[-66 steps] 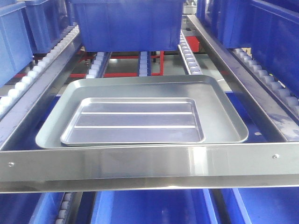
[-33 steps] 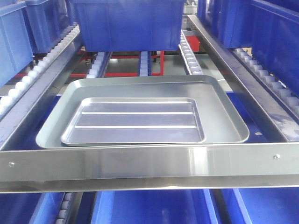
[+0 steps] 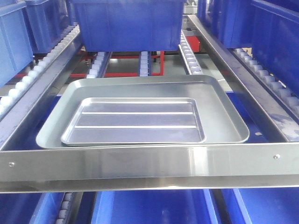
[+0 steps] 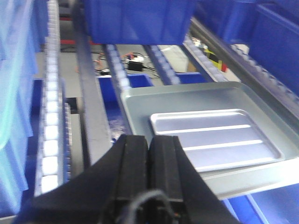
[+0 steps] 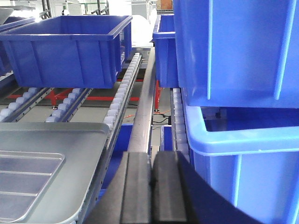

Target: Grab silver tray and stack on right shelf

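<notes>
Silver tray, the ribbed one, lies flat inside the larger smooth-floored tray, which rests on the roller rails of the right shelf just behind its broad steel front bar. Against the views from a second and half a second ago, nothing on the rack has shifted: both trays sit exactly as they did, and no arm enters the front view. Left pincer is clenched and empty, hovering near the trays' left front corner. Right pincer is likewise clenched on nothing, beside the large tray's right edge and next to a blue bin. Judging by this, the stacking looks done or the arms are paused.
</notes>
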Robot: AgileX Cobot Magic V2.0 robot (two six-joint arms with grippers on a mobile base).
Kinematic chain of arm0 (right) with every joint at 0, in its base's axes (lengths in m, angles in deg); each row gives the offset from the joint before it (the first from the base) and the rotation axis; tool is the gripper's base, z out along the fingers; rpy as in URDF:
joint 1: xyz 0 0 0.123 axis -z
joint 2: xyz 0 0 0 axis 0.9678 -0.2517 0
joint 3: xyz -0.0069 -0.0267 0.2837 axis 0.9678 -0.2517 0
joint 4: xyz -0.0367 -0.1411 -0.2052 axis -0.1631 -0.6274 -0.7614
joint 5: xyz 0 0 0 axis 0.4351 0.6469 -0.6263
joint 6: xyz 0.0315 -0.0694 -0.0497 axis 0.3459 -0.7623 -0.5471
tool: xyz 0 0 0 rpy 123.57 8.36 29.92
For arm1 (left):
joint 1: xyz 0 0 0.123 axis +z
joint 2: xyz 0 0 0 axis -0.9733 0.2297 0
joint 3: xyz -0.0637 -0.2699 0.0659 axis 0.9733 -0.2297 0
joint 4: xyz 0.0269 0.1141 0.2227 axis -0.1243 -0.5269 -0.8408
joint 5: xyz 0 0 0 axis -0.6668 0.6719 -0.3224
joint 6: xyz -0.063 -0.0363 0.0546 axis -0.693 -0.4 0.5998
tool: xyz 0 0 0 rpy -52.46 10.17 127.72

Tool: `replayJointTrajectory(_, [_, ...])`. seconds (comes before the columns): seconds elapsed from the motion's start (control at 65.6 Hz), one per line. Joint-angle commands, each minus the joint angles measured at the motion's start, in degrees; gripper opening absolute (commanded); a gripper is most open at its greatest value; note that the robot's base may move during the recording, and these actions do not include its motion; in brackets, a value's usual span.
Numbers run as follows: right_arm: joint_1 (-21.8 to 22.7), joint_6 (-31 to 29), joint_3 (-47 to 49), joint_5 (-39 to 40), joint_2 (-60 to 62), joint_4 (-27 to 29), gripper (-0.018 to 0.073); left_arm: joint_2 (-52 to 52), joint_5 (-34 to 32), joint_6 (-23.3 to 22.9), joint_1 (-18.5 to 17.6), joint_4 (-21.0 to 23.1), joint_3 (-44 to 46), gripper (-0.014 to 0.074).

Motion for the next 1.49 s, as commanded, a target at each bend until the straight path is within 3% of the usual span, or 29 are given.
replayJointTrajectory(0.0, [0.2,-0.6,0.0,5.1,1.0,0.2,0.0048,0.6,-10.5,0.1,4.5,1.7,-1.2,-0.009])
replayJointTrajectory(0.061, [0.2,-0.6,0.0,5.1,1.0,0.2,0.0048,0.6,-18.5,0.1,9.1,5.6,-5.7,-0.009])
replayJointTrajectory(0.137, [0.2,-0.6,0.0,5.1,1.0,0.2,0.0048,0.3,-27.6,0.1,14.3,5.3,-11.2,-0.009])
replayJointTrajectory(0.259, [0.2,-0.6,0.0,5.1,1.0,0.2,0.0048,-2.2,-31.3,0.8,19.2,5.4,-17.7,-0.009])
replayJointTrajectory(0.32, [0.2,-0.6,0.0,5.1,1.0,0.2,0.0048,-4.3,-31.3,3.9,19.6,6.6,-20.0,-0.009])
replayJointTrajectory(0.366, [0.2,-0.6,0.0,5.1,1.0,0.2,0.0048,-5.9,-25.8,6.4,19.7,7.0,-19.7,-0.009])
replayJointTrajectory(0.457, [0.2,-0.6,0.0,5.1,1.0,0.2,0.0048,-7.5,-22.4,7.0,19.7,8.3,-19.9,-0.009])
replayJointTrajectory(0.686, [0.2,-0.6,0.0,5.1,1.0,0.2,0.0048,-7.3,-21.9,9.9,19.7,8.3,-19.9,-0.009])
replayJointTrajectory(0.93, [0.2,-0.6,0.0,5.1,1.0,0.2,0.0048,-7.3,-26.3,10.1,19.7,8.3,-19.9,-0.009])
replayJointTrajectory(1.479, [0.2,-0.6,0.0,5.1,1.0,0.2,0.0048,-7.3,-26.4,10.1,19.7,8.3,-19.9,-0.009])
